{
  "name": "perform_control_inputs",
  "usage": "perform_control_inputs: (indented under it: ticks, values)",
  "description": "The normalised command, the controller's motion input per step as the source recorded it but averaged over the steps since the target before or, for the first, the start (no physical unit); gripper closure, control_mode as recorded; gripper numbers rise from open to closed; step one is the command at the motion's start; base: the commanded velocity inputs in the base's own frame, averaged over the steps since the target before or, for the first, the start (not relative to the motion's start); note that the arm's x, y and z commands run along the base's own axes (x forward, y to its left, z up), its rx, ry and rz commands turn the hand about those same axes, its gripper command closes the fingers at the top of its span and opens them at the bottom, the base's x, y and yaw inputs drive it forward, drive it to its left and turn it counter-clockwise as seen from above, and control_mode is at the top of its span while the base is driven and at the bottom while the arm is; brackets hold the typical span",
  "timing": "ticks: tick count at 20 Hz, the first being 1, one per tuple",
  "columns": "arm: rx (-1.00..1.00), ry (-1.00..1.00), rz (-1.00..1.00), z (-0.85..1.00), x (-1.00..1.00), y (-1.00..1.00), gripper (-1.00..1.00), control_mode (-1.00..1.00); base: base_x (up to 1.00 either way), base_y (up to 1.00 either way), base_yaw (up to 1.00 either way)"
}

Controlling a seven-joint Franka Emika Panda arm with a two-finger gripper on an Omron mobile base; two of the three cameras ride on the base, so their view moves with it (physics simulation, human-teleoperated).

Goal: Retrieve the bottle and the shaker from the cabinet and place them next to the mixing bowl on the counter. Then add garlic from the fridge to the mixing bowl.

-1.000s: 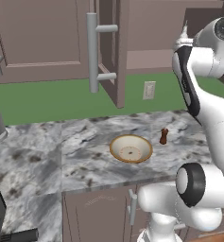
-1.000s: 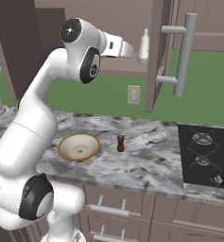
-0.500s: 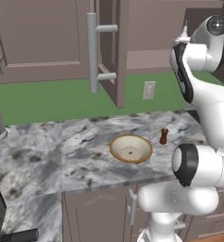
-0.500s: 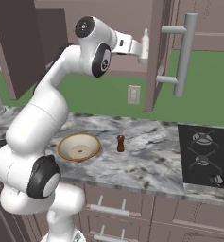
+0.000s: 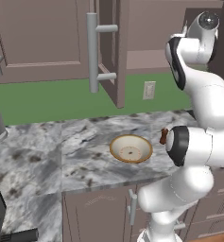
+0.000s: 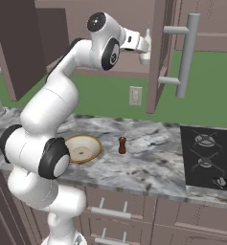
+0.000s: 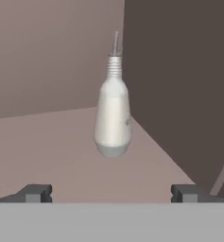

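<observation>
The marble desk (image 6: 148, 162) carries the mixing bowl (image 6: 82, 148) with the brown shaker (image 6: 122, 145) just beside it. Up in the open cabinet (image 6: 159, 52), the white bottle (image 7: 113, 113) stands ahead of the spread, empty gripper (image 7: 111, 193).

— Bottle (image 7: 113, 118)? Pale grey-white, wide rounded body, ribbed narrow neck, thin spout. Standing upright on the cabinet shelf (image 7: 47, 156), above the mixing bowl (image 5: 130, 148).

— And the shaker (image 6: 122, 145)?

— Small, dark brown, upright on the counter (image 6: 148, 162), just beside the mixing bowl, not touching. Bowl itself tan, round, shallow, open side up, sitting around the middle of the counter's depth.
</observation>
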Motion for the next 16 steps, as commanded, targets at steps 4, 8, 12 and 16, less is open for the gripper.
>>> perform_control_inputs:
  ticks: [4,8,12,16]
  values:
    - [0.09,0.00,0.00,-0.02,0.29,-0.24,-1.00,-1.00,0.00,0.00,0.00]
    - [0.08,0.00,0.00,0.00,0.29,-0.30,-1.00,-1.00,0.00,0.00,0.00]
    - [0.09,0.00,0.00,-0.01,0.22,-0.26,-1.00,-1.00,0.00,0.00,0.00]
    - [0.08,0.00,0.00,-0.02,0.32,-0.19,-1.00,-1.00,0.00,0.00,0.00]
